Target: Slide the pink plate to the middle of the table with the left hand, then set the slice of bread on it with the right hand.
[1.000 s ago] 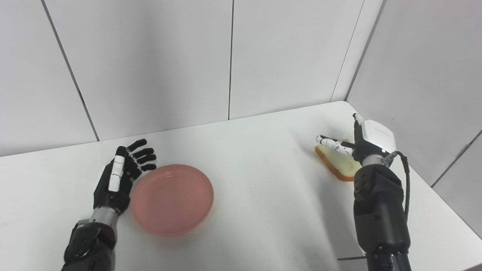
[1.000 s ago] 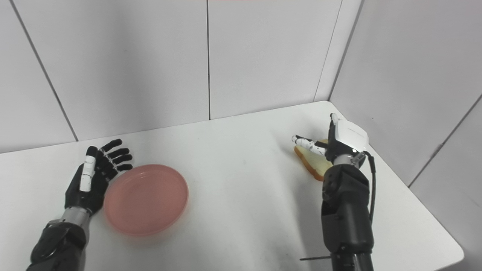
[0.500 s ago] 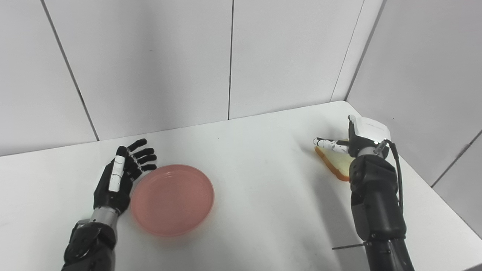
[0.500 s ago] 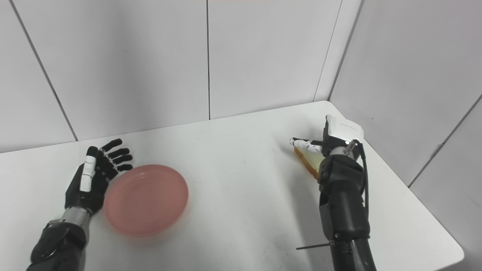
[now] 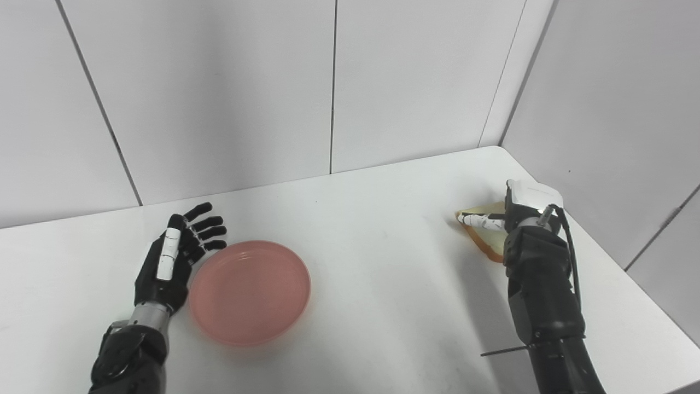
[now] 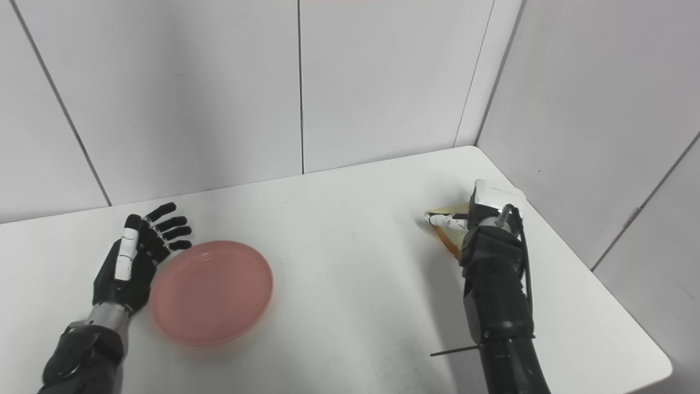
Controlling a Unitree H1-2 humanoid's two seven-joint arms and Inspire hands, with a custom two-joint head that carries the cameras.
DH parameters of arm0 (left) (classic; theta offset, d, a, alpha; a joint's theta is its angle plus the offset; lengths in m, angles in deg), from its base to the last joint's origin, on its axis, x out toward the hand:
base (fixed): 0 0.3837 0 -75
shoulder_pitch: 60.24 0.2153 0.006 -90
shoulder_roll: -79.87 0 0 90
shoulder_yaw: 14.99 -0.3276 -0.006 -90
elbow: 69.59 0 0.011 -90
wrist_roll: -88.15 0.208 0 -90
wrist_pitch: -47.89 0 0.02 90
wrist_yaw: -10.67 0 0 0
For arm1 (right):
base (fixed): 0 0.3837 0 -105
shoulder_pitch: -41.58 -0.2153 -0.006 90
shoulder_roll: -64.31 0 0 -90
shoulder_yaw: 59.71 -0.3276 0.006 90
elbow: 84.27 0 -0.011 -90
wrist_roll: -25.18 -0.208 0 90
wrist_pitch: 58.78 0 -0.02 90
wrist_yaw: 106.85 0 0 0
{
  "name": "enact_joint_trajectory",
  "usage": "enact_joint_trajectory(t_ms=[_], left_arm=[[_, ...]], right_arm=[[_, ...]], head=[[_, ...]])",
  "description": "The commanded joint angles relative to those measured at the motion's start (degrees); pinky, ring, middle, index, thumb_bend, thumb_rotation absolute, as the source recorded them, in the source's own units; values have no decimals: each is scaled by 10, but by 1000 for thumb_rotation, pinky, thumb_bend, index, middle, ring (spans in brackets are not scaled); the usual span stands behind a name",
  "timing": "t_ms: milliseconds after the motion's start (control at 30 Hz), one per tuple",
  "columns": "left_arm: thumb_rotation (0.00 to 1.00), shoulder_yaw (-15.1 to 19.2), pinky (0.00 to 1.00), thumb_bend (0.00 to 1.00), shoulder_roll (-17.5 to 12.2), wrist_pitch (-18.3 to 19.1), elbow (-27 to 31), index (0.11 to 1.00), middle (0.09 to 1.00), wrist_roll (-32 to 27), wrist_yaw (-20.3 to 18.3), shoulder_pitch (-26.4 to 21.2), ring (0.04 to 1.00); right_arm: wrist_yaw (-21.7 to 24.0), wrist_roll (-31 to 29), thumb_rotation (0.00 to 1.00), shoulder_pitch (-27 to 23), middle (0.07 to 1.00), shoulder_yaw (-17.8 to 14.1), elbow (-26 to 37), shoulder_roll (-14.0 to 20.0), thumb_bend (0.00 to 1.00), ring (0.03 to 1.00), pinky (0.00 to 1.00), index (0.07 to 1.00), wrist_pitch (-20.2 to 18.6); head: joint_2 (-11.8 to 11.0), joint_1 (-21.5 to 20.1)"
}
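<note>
Since a second ago my right robot hand (image 5: 517, 210) has dropped lower onto the slice of bread (image 5: 481, 232) and tipped forward, so the white back of it now faces up and the wrist hides more of the slice. Its thumb lies across the bread's top face and the other fingers are out of sight behind the wrist, so I cannot tell whether they have closed under the slice. The bread's far edge looks raised a little, which I read as a grasp being formed, not yet a lift.

My left robot hand (image 5: 175, 257) has not moved. It rests on the table (image 5: 383, 262) with fingers spread apart, holding nothing, its palm side just beside the rim of the pink plate (image 5: 250, 291), touching or nearly so.

Outward from there, the plate lies just to the inside of the left robot hand and well apart from the right one. It looks left of the table's middle to me, so I judge the slide either short of its mark or only roughly done. The bread sits under the right robot hand near the table's far right corner.

What is left, as I see it: secure the bread, carry it across toward the left robot hand's side, and set it on the plate.
</note>
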Motion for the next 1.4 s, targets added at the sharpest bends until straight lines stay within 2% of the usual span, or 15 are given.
enact_joint_trajectory(t_ms=[0,300,533,667,700,733,800,867,933,967,1000,1033,1133,1200,1367], left_arm=[[784,-1,549,887,-2,40,-28,698,659,4,3,57,649],[782,-4,559,895,-2,45,-22,691,660,7,6,60,652],[786,-7,561,878,-4,47,-18,692,657,8,6,59,651],[792,-9,562,878,-5,45,-17,695,662,10,4,59,653],[790,-10,561,885,-6,45,-16,695,662,11,5,59,652],[790,-11,563,889,-5,48,-11,697,664,11,7,60,654],[791,-13,564,891,-4,54,-3,701,665,12,8,62,657],[789,-12,565,891,-4,58,2,700,665,10,8,64,656],[789,-12,558,884,-4,59,2,701,665,10,8,64,653],[789,-13,555,885,-4,58,2,699,664,11,10,64,651],[790,-13,554,886,-4,57,1,698,664,12,11,64,649],[789,-13,552,890,-4,56,0,696,662,13,11,64,648],[787,-14,548,889,-5,58,-1,698,659,12,11,65,645],[784,-13,543,884,-4,59,-1,703,661,11,10,65,642],[779,-13,537,868,-4,61,3,707,656,9,6,68,637]], right_arm=[[-20,12,863,-20,921,-2,-1,16,1000,928,1000,948,1],[-52,18,884,-12,930,8,-58,22,1000,934,1000,905,1],[-90,-5,882,-3,895,25,-96,27,1000,875,1000,941,1],[-105,-15,893,9,824,48,-93,32,1000,791,803,930,1],[-112,-18,886,11,787,53,-92,32,1000,739,696,908,1],[-121,-22,871,12,775,56,-97,32,1000,725,673,900,1],[-130,-31,799,12,769,49,-92,24,1000,728,685,906,1],[-142,-46,625,12,753,38,-90,17,1000,741,704,907,1],[-153,-66,375,11,678,20,-87,6,945,634,559,854,1],[-159,-84,242,12,609,17,-89,5,906,523,442,857,1],[-163,-97,172,13,559,15,-90,5,881,442,362,869,1],[-169,-117,74,18,510,17,-86,8,726,367,283,856,1],[-178,-153,12,28,485,13,-68,8,599,354,245,837,2],[-184,-173,1,29,474,6,-66,7,577,282,192,855,1],[-185,-209,0,37,468,13,-52,15,571,221,154,895,2]], head=[[0,1],[3,5],[3,6],[3,6],[3,6],[6,11],[6,11],[7,12],[7,12],[7,12],[7,12],[7,12],[9,12],[9,12],[12,11]])
